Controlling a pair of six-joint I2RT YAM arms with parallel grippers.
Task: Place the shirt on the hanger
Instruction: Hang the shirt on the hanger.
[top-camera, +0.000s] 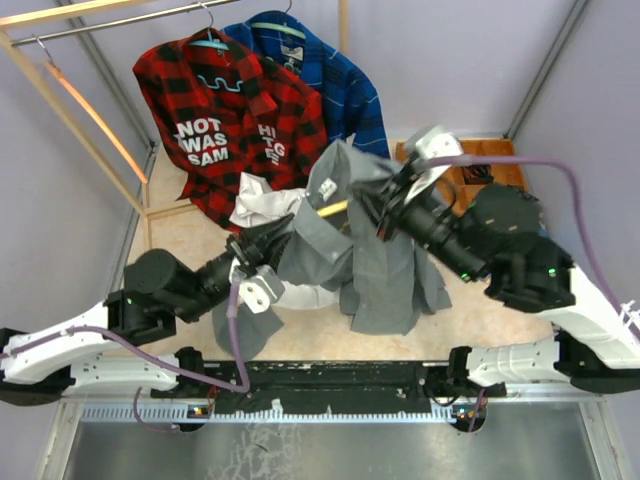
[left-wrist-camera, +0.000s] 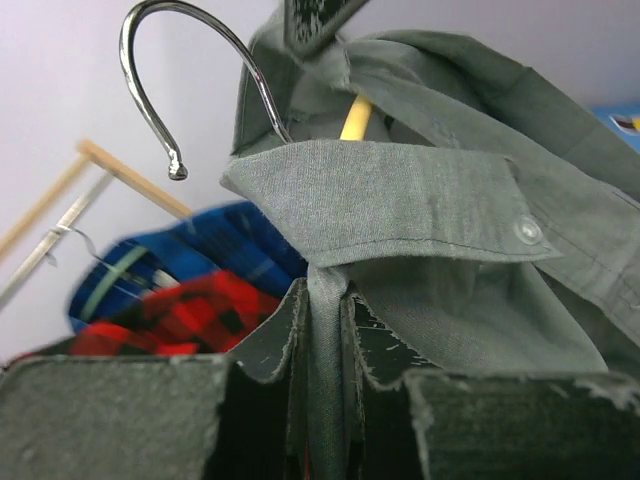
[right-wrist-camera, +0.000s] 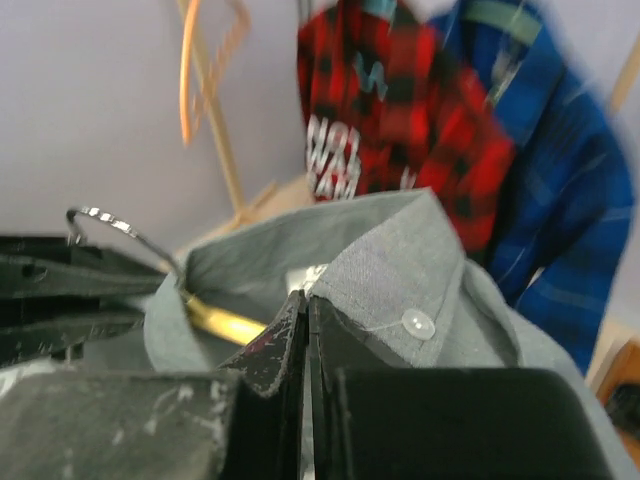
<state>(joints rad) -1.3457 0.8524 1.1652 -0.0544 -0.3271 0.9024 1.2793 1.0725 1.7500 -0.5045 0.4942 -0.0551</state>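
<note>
Left gripper (left-wrist-camera: 322, 310) and right gripper (right-wrist-camera: 305, 315) each clamp the grey shirt (top-camera: 378, 270) near its collar. Best to settle both shoulders evenly over the yellow hanger (left-wrist-camera: 355, 118), with the hook (left-wrist-camera: 200, 40) centred.

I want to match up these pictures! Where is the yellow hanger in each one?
Top view: middle, a small yellow bit of the hanger pokes out of the grey shirt.
Left wrist view: hanger at upper middle, a yellow stub above the grey cloth.
Right wrist view: hanger at lower left, tucked inside the grey shirt.
Shared landmark: the red checked shirt, hanging behind in all three.
</note>
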